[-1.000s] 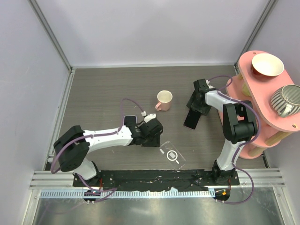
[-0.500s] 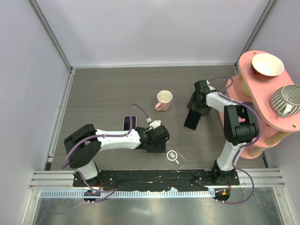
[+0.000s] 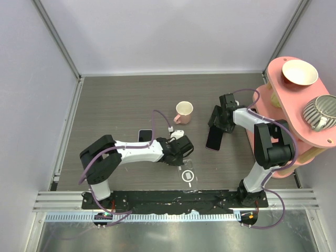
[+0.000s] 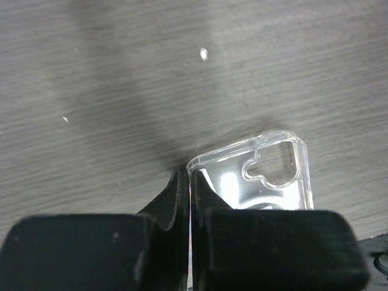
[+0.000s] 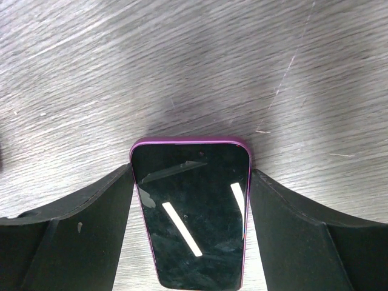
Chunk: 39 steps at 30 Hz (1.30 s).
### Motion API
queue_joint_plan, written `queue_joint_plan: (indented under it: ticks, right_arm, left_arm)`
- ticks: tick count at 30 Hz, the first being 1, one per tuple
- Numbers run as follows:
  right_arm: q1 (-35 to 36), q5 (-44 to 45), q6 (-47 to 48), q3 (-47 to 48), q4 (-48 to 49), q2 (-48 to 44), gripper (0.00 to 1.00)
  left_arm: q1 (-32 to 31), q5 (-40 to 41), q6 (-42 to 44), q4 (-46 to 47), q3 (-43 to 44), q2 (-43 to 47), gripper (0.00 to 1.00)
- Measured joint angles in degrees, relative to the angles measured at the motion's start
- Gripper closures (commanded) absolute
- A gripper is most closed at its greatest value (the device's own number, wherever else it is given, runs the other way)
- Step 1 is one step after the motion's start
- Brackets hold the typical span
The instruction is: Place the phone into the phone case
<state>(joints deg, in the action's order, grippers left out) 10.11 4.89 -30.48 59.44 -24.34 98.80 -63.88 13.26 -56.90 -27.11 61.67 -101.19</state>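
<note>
The clear phone case (image 4: 267, 176) lies near the table's front, small in the top view (image 3: 189, 172). My left gripper (image 4: 191, 182) is shut on the thin side wall of the case near its camera-cutout corner, and shows in the top view (image 3: 180, 156) at the case's left edge. The phone (image 5: 191, 212), black-screened with a purple rim, sits screen up between my right gripper's (image 5: 190, 176) fingers, which press on its two long sides. Seen from above, the phone (image 3: 213, 139) is right of centre, below the right gripper (image 3: 218, 126).
A pink mug (image 3: 183, 111) stands mid-table between the arms. A second dark phone-like slab (image 3: 145, 135) lies flat left of the left gripper. A pink rack (image 3: 278, 100) at the right edge carries a bowl (image 3: 299, 72) and a striped cup (image 3: 321, 111).
My left arm swung right to the case and its jaws closed on the case's edge; the case shifted and looks tipped. The right gripper with the phone moved slightly.
</note>
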Motion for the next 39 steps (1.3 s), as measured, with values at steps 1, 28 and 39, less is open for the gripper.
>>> queue_joint_plan:
  ticks: [1, 28, 39]
  right_arm:
    - [0.1, -0.4, 0.3, 0.0, 0.0, -0.1, 0.54]
    - [7.5, -11.0, 3.7, -6.9, 0.7, -12.2, 0.65]
    - [11.4, -17.6, 4.6, -8.2, 1.0, -13.0, 0.68]
  left_arm:
    - [0.5, 0.1, 0.7, -0.2, 0.2, -0.1, 1.0]
    - [14.0, -5.2, 8.2, -0.9, 0.7, 7.7, 0.42]
    - [16.9, -19.3, 11.0, 16.6, -13.8, 20.7, 0.44]
